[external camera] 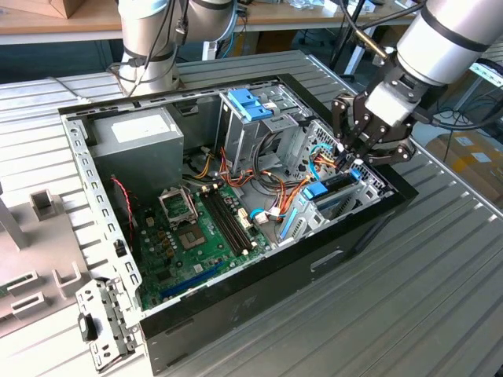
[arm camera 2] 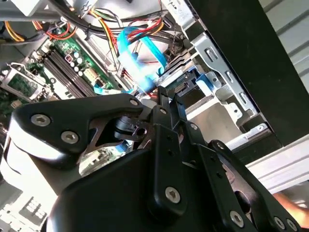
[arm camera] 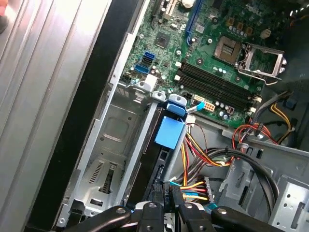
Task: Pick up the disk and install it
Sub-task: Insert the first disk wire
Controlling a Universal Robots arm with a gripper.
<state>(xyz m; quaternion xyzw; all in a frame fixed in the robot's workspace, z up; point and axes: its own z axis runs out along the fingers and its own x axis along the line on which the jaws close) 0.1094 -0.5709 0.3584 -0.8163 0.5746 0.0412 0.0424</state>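
Tool (external camera: 355, 151) just above disk (external camera: 334, 188) in bay.

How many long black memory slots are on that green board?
4, side by side on the green board beside the silver processor socket, empty; memory slots appear in the first wrist view.

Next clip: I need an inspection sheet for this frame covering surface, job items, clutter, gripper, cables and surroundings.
Surface: ribbed metal table carrying an open computer case.
Job's things: disk in its blue carrier stands on edge in the drive bay by the case wall.
Clutter: loose metal bracket and grey fixtures beside the case.
Gripper: gripper down at the disk's end.
Cables: orange, red and blue wiring beside the bay.
Surroundings: a second arm's base, benches behind.
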